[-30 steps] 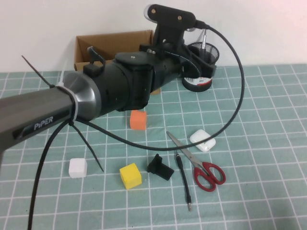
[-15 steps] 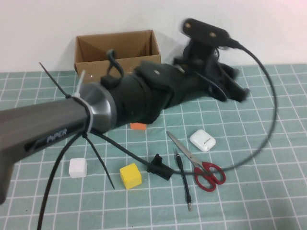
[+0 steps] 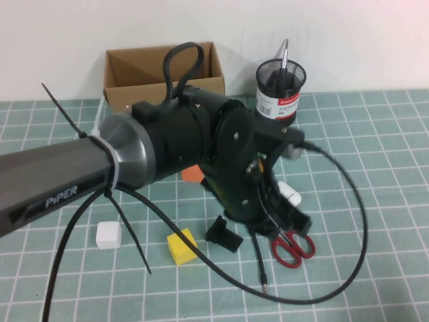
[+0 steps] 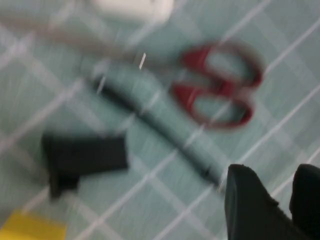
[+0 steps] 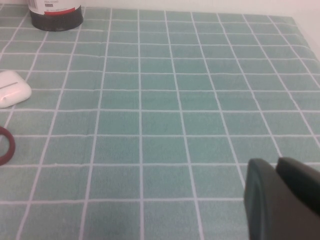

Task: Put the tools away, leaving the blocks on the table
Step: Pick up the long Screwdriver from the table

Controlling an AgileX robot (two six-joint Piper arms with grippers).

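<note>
Over the red-handled scissors (image 3: 292, 244) my left gripper (image 3: 285, 218) hovers, grip unreadable; right gripper (image 5: 282, 200) parked, unreadable. One screwdriver (image 3: 285, 64) potted; thin screwdriver (image 3: 257, 251) waits.

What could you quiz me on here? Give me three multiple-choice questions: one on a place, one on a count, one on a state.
1. The left pincer is:
A) over the cardboard box
B) by the scissors
C) inside the mesh cup
2. Blocks on the table:
A) one
B) five
C) three
3. The scissors are:
A) lying on the table
B) lifted
C) in the mesh cup

Answers:
1. B: it hangs low beside the red handles, while the right pincer is off over bare grid.
2. C: orange block, yellow block and white block.
3. A: the handles rest flat on the grid.
</note>
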